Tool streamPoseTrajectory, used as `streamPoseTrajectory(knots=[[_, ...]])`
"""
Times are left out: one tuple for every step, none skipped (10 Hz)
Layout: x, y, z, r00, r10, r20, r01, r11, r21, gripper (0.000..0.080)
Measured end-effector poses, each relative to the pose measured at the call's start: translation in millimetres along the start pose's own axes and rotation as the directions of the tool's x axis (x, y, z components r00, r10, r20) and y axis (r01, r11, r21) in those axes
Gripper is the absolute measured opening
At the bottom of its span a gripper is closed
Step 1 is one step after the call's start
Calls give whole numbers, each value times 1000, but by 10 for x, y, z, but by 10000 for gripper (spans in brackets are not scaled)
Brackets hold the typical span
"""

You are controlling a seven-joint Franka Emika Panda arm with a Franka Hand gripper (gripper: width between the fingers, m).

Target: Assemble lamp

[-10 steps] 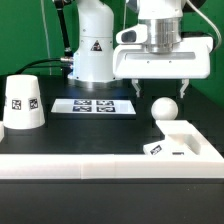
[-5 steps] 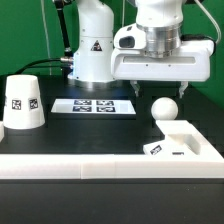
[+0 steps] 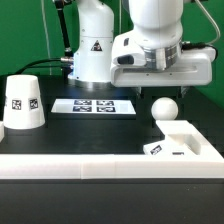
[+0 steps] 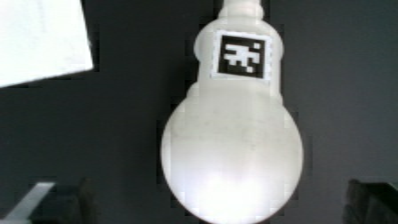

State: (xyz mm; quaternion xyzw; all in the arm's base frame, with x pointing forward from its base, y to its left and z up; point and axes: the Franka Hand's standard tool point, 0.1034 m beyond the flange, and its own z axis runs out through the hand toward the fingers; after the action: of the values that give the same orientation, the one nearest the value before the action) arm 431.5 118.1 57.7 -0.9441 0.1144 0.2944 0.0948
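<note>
The ball-shaped bulb (image 3: 164, 108) lies on the black table beside the low angular base (image 3: 182, 141). In the wrist view the bulb (image 4: 235, 130) fills the middle, with a square tag (image 4: 242, 55) on its neck. My gripper (image 3: 163, 90) hangs just above the bulb, open and empty. In the wrist view the gripper (image 4: 214, 205) has its dark fingertips (image 4: 54, 200) wide apart, one on each side of the bulb's round end and apart from it. The tapered shade (image 3: 22, 103) stands at the exterior view's left.
The marker board (image 3: 95, 105) lies flat beside the bulb, in front of the arm's base (image 3: 92, 50). A long white rail (image 3: 70, 166) runs across the table. A white corner (image 4: 45, 40) shows beside the bulb's neck.
The hand has turned and tilted over the bulb. The bulb, base and shade have not moved.
</note>
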Motion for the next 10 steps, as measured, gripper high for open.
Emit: streamPoseTrajectory(knots=[[-25,-14,46,997,2,77,-2,1000,-4,699],[-14,-11,77,989,3,151,-2,1000,-5,699],[-2,-4,98,977,6,215,-6,1000,-5,699],[7,-7,118,966,8,260,-6,1000,-6,699],[-28,-9,135,945,8,327,-5,1000,-10,699],[30,-34,146,949,12,315,-9,1000,-10,699],[29,-38,163,949,11,315,-8,1000,-11,699],[29,-35,184,948,12,319,-9,1000,-12,699],[31,-36,207,947,17,320,-13,1000,-15,699],[31,-36,249,945,23,325,-18,1000,-19,699]])
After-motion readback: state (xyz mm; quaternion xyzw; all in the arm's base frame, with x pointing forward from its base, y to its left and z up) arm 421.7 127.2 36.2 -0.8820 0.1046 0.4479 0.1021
